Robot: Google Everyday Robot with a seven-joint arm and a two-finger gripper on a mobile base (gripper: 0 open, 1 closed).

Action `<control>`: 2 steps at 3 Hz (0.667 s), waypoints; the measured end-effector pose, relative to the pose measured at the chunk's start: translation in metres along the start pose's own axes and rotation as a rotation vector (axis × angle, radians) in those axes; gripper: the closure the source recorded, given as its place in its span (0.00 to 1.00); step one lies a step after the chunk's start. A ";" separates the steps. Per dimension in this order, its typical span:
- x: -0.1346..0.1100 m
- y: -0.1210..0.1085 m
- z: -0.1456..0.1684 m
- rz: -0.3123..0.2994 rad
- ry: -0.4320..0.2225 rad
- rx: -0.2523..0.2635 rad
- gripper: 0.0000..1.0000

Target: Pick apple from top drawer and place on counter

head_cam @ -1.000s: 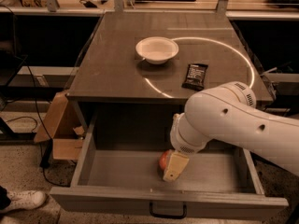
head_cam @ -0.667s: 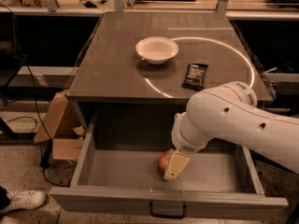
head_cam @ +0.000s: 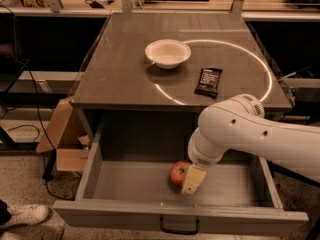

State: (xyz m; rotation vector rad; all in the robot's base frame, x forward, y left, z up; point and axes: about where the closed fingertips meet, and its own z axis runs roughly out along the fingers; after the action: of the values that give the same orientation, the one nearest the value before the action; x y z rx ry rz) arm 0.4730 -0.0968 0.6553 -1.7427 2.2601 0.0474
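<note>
The top drawer [head_cam: 130, 181] is pulled out wide below the counter [head_cam: 125, 79]. A small red apple [head_cam: 176, 172] lies on the drawer floor, a little right of the middle. My white arm comes in from the right and bends down into the drawer. The gripper [head_cam: 189, 180] is down at the apple, right against its right side, and hides part of it. The counter top carries a thin white circle line.
A white bowl [head_cam: 167, 53] and a dark snack bar [head_cam: 208, 81] sit on the counter. A cardboard box [head_cam: 62, 139] leans on the floor left of the cabinet. A shoe [head_cam: 25, 215] shows at the bottom left. The drawer's black handle [head_cam: 179, 228] faces the front.
</note>
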 end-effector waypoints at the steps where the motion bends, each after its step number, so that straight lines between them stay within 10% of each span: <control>1: 0.000 0.000 0.000 0.001 0.000 0.000 0.00; 2: -0.020 0.022 0.015 0.014 -0.058 -0.069 0.00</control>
State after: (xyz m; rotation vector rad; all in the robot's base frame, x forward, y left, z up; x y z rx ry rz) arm 0.4594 -0.0688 0.6422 -1.7363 2.2538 0.1783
